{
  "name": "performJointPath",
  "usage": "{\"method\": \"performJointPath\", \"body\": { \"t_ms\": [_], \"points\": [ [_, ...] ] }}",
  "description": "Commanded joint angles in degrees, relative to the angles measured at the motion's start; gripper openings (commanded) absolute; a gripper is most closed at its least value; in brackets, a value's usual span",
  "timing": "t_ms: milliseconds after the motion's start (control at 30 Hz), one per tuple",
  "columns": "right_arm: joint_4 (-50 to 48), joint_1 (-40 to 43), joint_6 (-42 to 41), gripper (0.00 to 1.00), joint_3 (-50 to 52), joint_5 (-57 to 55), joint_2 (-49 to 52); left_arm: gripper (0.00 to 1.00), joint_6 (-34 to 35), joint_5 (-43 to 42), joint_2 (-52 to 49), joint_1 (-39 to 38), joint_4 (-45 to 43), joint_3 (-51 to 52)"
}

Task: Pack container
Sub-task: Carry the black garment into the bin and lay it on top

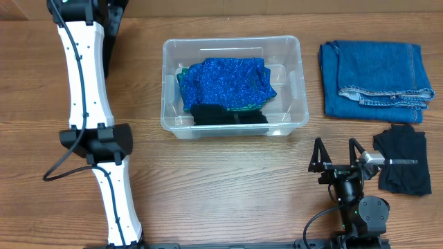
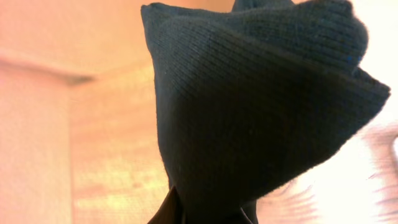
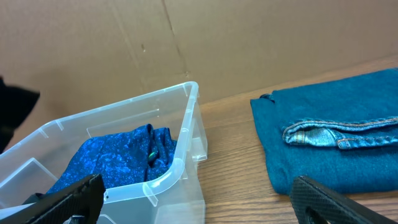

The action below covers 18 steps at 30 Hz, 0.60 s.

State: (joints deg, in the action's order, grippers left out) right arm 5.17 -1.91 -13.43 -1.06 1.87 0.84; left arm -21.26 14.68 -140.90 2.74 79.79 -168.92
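Observation:
The clear container [image 1: 168, 83] stands at the table's middle back. In it lie a speckled blue cloth [image 1: 225, 79] and a black piece [image 1: 221, 114]. In the left wrist view my left gripper [image 2: 205, 214] is shut on a black knit cloth [image 2: 249, 112], which fills most of that view. This gripper itself is outside the overhead view. My right gripper [image 1: 339, 149] stands open over bare wood in front of the container's right end, holding nothing. In the right wrist view the right gripper [image 3: 199, 205] faces the container's near corner [image 3: 180, 162].
Folded blue jeans [image 1: 374, 76] lie at the back right, and these jeans [image 3: 336, 143] also show in the right wrist view. A black garment [image 1: 403, 162] lies just right of the right gripper. The left arm [image 1: 86, 90] stretches along the table's left side. Brown cardboard [image 3: 186, 43] stands behind.

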Motion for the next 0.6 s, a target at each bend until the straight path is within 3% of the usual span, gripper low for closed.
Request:
{"method": "performJointPath", "body": {
  "t_ms": [0, 367, 567],
  "points": [
    [-0.42, 0.17, 0.39, 1.00, 0.59, -0.70, -0.57, 0.04, -6.75, -2.84, 3.82, -3.54, 0.42, -8.68],
    [-0.42, 0.17, 0.39, 1.00, 0.59, -0.70, -0.57, 0.04, -29.77, -5.11, 8.55, -22.77, 0.59, -8.76],
    [-0.42, 0.17, 0.39, 1.00, 0.59, -0.70, -0.57, 0.04, -37.35, -5.14, 8.55, -28.41, 4.39, -2.82]
  ]
}}
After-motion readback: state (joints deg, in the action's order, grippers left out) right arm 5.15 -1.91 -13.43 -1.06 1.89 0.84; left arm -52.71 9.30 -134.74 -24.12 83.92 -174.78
